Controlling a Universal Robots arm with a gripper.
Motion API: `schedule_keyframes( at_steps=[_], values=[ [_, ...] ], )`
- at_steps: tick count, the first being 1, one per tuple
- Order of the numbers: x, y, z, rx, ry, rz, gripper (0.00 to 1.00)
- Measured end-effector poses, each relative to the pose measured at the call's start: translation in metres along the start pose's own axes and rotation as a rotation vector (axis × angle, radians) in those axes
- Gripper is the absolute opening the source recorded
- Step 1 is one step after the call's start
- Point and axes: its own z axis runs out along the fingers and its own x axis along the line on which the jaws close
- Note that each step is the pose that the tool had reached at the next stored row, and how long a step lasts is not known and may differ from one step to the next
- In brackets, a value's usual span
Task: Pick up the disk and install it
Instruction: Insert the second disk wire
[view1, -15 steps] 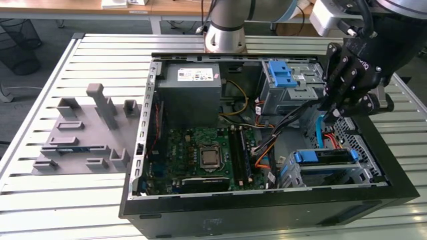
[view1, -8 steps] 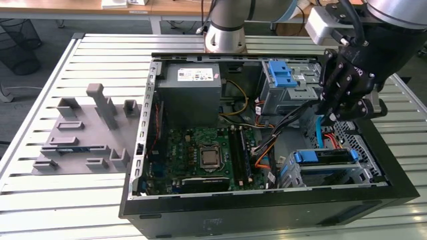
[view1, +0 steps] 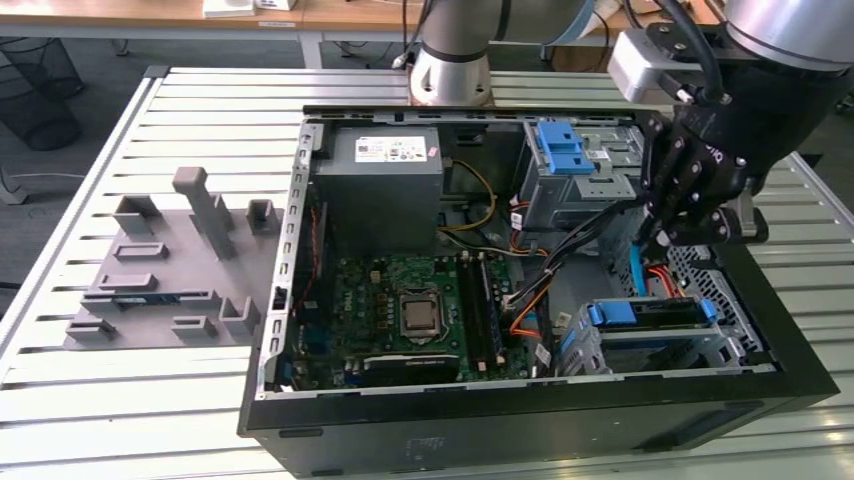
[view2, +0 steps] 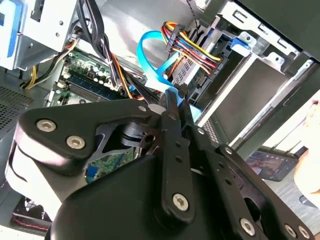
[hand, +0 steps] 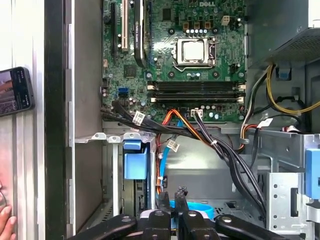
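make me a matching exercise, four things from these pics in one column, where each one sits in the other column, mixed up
1. black robot gripper
2. grey metal power-supply box with a white sticker
3. green motherboard circuit board
4. grey plastic fixture block

a. on the slatted metal table, outside the case
b. flat on the floor of the open black computer case
c. over the case's side at the exterior view's right
d. inside the case, at its far end in the exterior view

Pairs: 1-c, 2-d, 3-b, 4-a
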Motion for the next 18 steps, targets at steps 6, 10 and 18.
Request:
schedule_keyframes(
  at_steps=[6,10,18],
  values=[
    [0.01,-0.0006,0.0068,-0.0003,-0.0142,0.0,0.16],
    [0.015,-0.0008,0.0126,0.0005,-0.0141,0.0,0.16],
    [0.0264,-0.0011,0.0224,0.0006,-0.0143,0.0,0.16]
  ],
)
